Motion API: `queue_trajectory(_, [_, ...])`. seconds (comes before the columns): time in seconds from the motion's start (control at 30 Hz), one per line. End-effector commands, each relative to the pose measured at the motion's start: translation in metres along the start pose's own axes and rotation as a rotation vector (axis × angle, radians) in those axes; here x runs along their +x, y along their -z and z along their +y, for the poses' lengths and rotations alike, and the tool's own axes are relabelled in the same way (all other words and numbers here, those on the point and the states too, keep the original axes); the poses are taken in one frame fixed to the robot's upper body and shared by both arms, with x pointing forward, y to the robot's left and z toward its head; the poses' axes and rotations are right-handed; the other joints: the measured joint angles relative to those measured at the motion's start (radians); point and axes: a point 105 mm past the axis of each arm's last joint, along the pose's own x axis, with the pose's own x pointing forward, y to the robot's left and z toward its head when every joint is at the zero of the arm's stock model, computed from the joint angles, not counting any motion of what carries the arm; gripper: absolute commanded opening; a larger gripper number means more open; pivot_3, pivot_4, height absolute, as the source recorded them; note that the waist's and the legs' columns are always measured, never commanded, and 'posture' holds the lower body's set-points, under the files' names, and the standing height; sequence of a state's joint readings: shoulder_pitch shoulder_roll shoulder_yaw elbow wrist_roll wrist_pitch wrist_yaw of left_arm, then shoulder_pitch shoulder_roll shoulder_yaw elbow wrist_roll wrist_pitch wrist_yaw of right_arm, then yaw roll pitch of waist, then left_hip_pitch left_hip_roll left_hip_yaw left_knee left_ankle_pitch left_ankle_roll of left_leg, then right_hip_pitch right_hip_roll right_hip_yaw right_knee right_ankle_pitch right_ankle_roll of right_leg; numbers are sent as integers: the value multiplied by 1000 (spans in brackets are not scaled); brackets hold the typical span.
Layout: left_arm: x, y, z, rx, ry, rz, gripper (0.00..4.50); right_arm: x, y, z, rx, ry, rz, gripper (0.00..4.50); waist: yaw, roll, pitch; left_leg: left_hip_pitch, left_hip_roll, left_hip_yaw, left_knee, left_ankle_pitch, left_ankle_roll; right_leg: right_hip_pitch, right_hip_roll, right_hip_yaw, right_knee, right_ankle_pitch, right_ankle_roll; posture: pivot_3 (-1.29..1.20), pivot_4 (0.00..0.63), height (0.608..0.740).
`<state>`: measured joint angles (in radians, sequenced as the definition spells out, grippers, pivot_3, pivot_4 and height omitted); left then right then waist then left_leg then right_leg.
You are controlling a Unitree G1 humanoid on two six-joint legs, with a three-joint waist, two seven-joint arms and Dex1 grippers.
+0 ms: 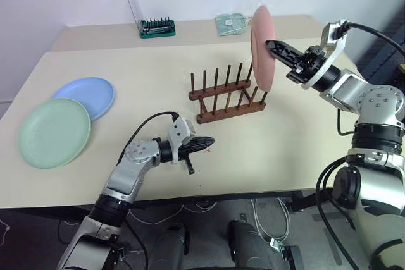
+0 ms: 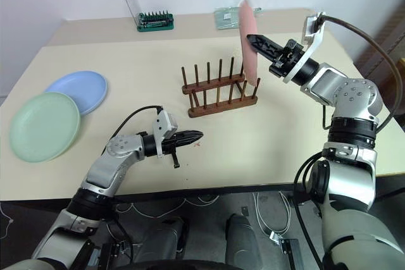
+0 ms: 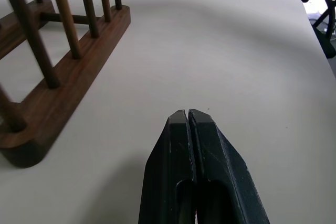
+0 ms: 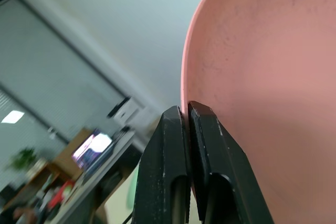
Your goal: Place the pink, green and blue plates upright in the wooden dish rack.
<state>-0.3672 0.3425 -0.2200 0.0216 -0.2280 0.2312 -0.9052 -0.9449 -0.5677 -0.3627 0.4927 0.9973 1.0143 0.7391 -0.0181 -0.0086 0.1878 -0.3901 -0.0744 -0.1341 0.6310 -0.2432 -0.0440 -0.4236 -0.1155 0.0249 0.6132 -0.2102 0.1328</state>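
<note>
The pink plate (image 1: 262, 47) is held on edge in the air at the right end of the wooden dish rack (image 1: 226, 96), its lower rim not yet down among the end pegs. My right gripper (image 1: 269, 45) is shut on the plate's rim, as the right wrist view confirms with the pink plate (image 4: 273, 87) pinched between the black fingers (image 4: 207, 145). The green plate (image 1: 54, 132) and the blue plate (image 1: 87, 96) lie flat at the table's left, the green one overlapping the blue. My left gripper (image 1: 210, 141) hovers shut and empty in front of the wooden dish rack (image 3: 58, 72).
A green bit holder with an upright clear lid (image 1: 154, 24) and a clear packet (image 1: 230, 23) sit at the table's far edge. Open tabletop (image 1: 297, 143) lies to the right of the rack and in front of it.
</note>
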Motion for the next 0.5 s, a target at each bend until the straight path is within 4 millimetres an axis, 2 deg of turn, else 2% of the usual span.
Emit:
queue_trajectory(0.03, [1, -12, -1, 38, 11, -29, 0, 1, -8, -5, -19, 21, 10, 57, -1, 0, 0, 0, 0, 0, 0, 0, 0, 0, 0, 0, 0, 0, 0, 0, 150, 740])
queue_trajectory(0.2, [0, -11, -1, 39, 4, -27, 0, 0, -14, -6, -33, 13, 10, 57, -2, 0, 0, 0, 0, 0, 0, 0, 0, 0, 0, 0, 0, 0, 0, 0, 150, 740])
queue_trajectory(0.5, [-2, -10, 0, 36, -9, -25, 0, 1, 1, 14, 5, -53, 28, 57, -1, 0, 0, 0, 0, 0, 0, 0, 0, -1, 0, 0, 0, 0, 0, 0, 150, 740])
